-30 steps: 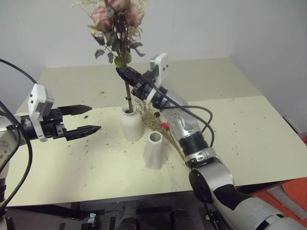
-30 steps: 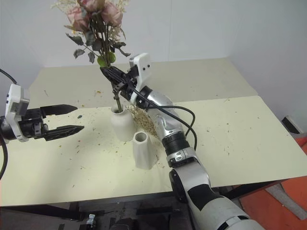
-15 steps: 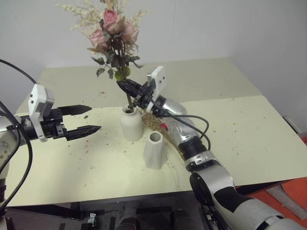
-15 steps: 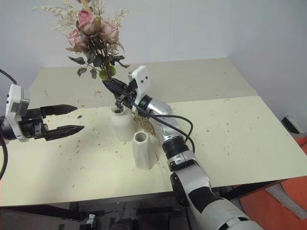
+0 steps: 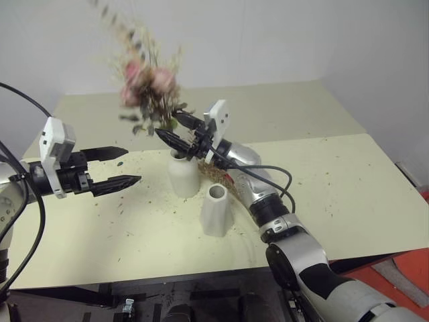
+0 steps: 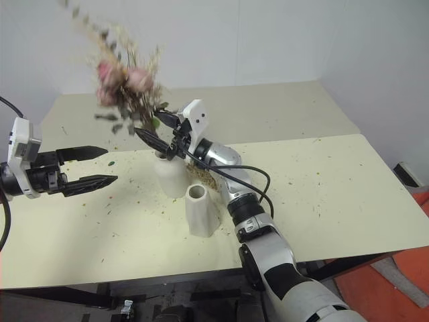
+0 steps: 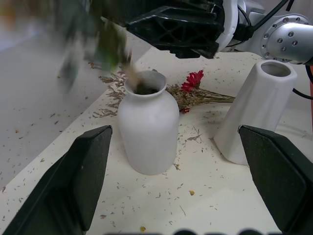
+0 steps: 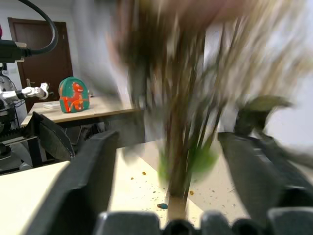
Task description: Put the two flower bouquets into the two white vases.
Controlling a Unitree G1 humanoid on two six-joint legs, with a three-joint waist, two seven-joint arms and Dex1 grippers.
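The rose bouquet is seen in the upper left of the frame, with its stems set in the rounded vase near the centre, and it leans to the left because it is not gripped. The right gripper is spread open on both sides of the stems. The grass bouquet lies on the table behind the cone vase, not yet placed. The left gripper is held open at the left, empty and apart from the vases.
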